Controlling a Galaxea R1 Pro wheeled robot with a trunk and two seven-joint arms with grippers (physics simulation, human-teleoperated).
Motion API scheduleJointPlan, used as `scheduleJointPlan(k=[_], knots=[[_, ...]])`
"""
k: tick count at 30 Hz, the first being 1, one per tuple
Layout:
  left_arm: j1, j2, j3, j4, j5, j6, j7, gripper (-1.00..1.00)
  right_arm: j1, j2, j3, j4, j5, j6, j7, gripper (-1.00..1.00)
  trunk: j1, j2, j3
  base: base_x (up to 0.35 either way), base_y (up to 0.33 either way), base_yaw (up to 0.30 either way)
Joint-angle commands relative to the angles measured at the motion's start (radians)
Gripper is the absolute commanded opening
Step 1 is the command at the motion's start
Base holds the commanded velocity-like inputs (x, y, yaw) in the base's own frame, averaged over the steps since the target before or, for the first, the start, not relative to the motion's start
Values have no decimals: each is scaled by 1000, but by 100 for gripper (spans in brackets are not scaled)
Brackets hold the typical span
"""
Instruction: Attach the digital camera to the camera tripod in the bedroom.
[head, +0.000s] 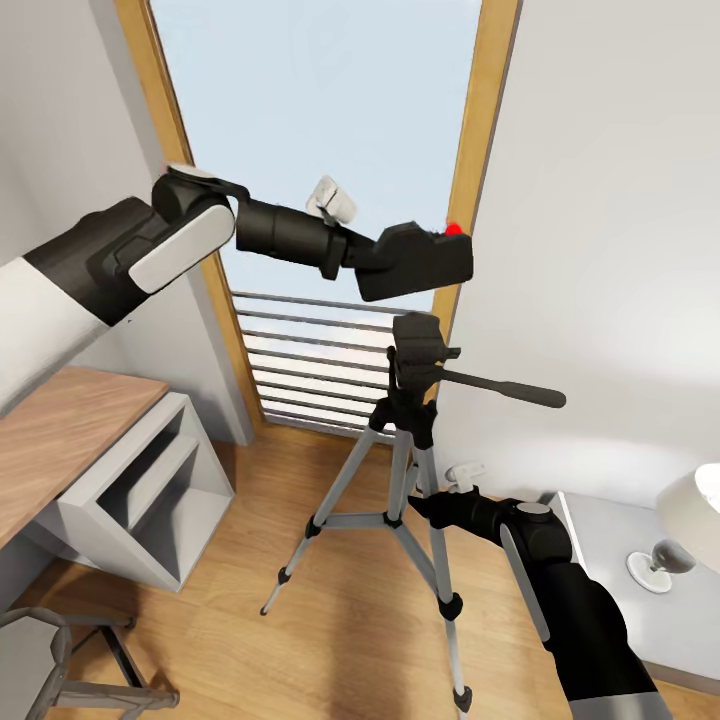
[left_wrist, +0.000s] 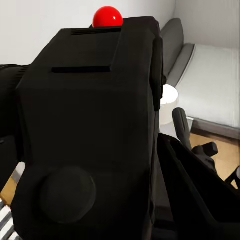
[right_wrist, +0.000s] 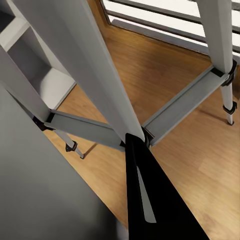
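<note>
The digital camera (head: 432, 262), black with a red button on top, hangs in front of the window, and my left gripper (head: 392, 262) is shut on it from the left. It sits just above the black head (head: 418, 338) of the camera tripod (head: 400, 470), with a small gap between them. Up close, the camera (left_wrist: 95, 130) blocks most of the left wrist view. The tripod's pan handle (head: 505, 388) points right. My right gripper (head: 428, 503) is low at the tripod's legs. One black finger (right_wrist: 145, 200) lies against a grey leg (right_wrist: 95, 75), and the other finger is hidden.
A wooden desk (head: 60, 440) with a white shelf unit (head: 150, 490) stands at the left, with a chair (head: 60, 660) in front of it. Behind the tripod is the window railing (head: 310, 370). A white lamp (head: 690, 515) on a grey nightstand (head: 610, 540) stands at the right. The bed (left_wrist: 210, 75) lies beyond.
</note>
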Motion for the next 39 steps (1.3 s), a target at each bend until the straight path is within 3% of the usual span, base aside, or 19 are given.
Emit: scheduleJointPlan(k=[1, 6, 12, 19, 23, 24, 26, 31, 39], knots=[[-2, -21, -19, 2, 11, 7, 3, -100, 0, 0, -1, 9, 55, 3, 4, -100, 1, -1, -2, 0, 0, 0], [-2, -29, -23, 1, 13, 16, 4, -100, 0, 0, -1, 9, 55, 3, 5, -100, 1, -1, -2, 0, 0, 0], [-2, -32, -22, -1, 10, 92, 5, -100, 0, 0, -1, 9, 54, 3, 4, -100, 1, -1, -2, 0, 0, 0], [-2, -30, -13, -26, 6, 115, 6, -100, 0, 0, -1, 9, 52, 2, 4, -100, 1, -1, -2, 0, 0, 0], [-2, -28, 2, -41, 5, 128, 6, -100, -1, 0, -1, 9, 52, 1, 4, -100, 1, -1, -2, 0, 0, 0], [-2, -28, 33, -61, 3, 156, 7, -100, 0, 0, 0, 10, 52, 1, 4, -100, 1, -1, -2, 0, 0, 0], [-2, -28, 57, -79, 0, 178, 7, -100, -1, 0, 0, 10, 52, 1, 4, -100, 1, -1, -2, 0, 0, 0], [-2, -27, 91, -111, -6, 209, 9, -100, 0, 0, 0, 11, 52, 1, 4, -100, 1, -1, -2, 0, 0, 0], [-2, -22, 99, -123, -9, 220, 10, -100, 0, 0, 0, 11, 52, 1, 4, -100, 1, -1, -2, 0, 0, 0]])
